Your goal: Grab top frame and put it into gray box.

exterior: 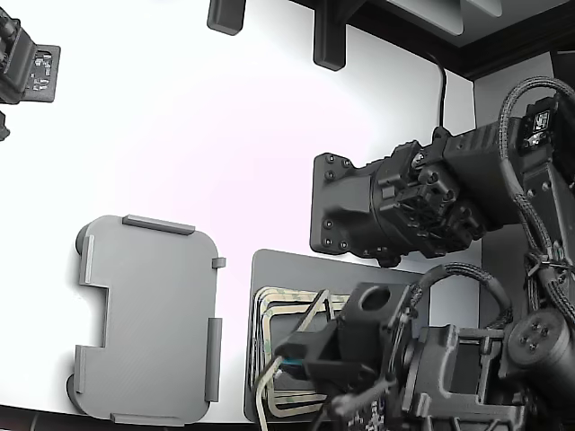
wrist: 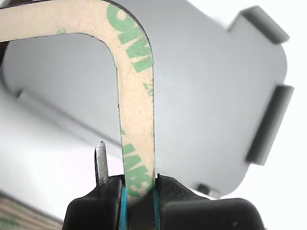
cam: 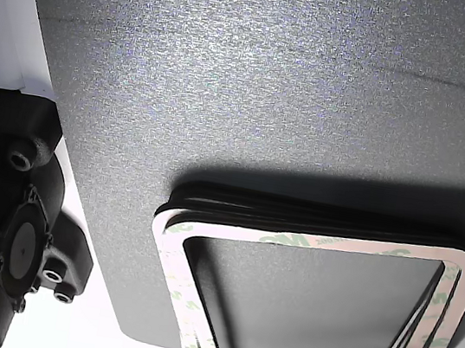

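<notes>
Beige-tan and green-printed, the top frame (wrist: 136,110) is pinched by one edge in the closed gripper (wrist: 140,191), lifted off the stack of frames (cam: 308,312) so it can travel; the gray box (exterior: 148,319) lies empty just beside that stack.

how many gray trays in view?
1: the gray tray sits on the white table, at the exterior view's left of the frame stack. The gripper holds one frame.

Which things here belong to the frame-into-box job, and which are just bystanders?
Job:
- top frame, clamped in the gripper
- gray box, nothing in it yet

Bystanders:
- stack of remaining frames
- dark gray mat beneath the stack
- second arm
</notes>
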Motion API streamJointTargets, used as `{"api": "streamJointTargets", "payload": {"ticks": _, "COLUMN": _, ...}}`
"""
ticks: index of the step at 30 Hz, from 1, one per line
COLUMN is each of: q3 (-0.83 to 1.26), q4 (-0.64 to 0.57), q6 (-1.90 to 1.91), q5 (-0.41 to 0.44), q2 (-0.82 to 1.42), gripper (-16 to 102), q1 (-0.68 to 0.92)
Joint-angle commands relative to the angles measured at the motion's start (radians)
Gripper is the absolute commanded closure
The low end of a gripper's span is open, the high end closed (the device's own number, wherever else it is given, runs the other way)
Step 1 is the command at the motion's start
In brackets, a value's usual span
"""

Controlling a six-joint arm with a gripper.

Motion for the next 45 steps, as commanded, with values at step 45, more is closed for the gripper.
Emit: {"api": "streamJointTargets", "payload": {"ticks": 45, "q3": -0.14, "q4": 0.012, "q6": 1.635, "q5": -0.503, "q2": -0.273, "gripper": 99, "q1": -0.456}}
